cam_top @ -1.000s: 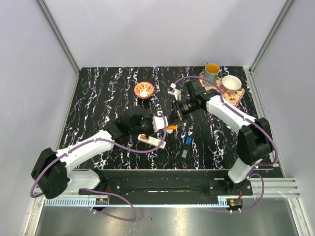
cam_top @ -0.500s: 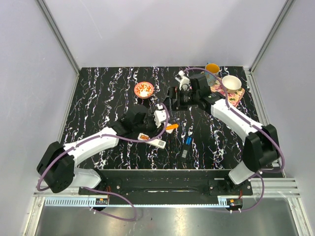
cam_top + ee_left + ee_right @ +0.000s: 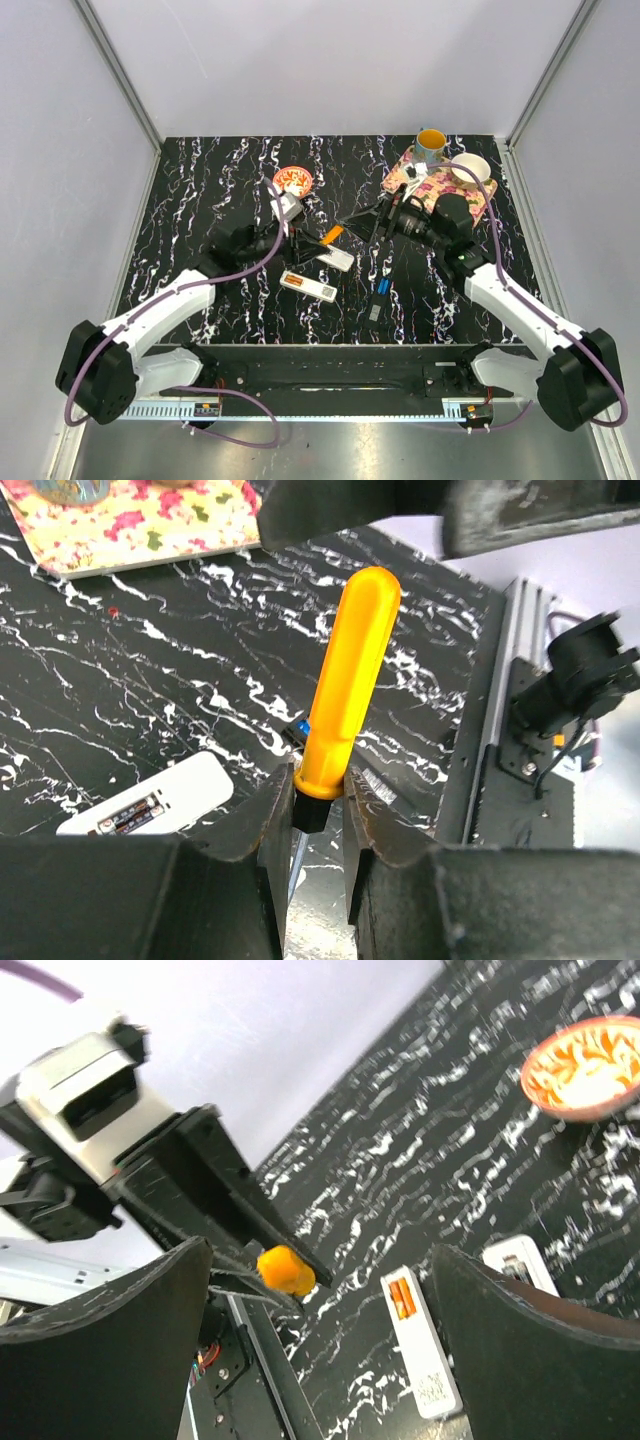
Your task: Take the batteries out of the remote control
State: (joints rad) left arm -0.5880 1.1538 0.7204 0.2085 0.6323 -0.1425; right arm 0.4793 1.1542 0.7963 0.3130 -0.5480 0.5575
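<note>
Top camera looks down from behind; both close wrist cameras share the screwdriver point(image 3: 345, 680).

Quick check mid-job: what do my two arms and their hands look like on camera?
The left arm and right arm are white links with black rounded joints, each trailed by a loose purple cable. The left hand and right hand have matte black, wedge-shaped fingers. No markings visible.
</note>
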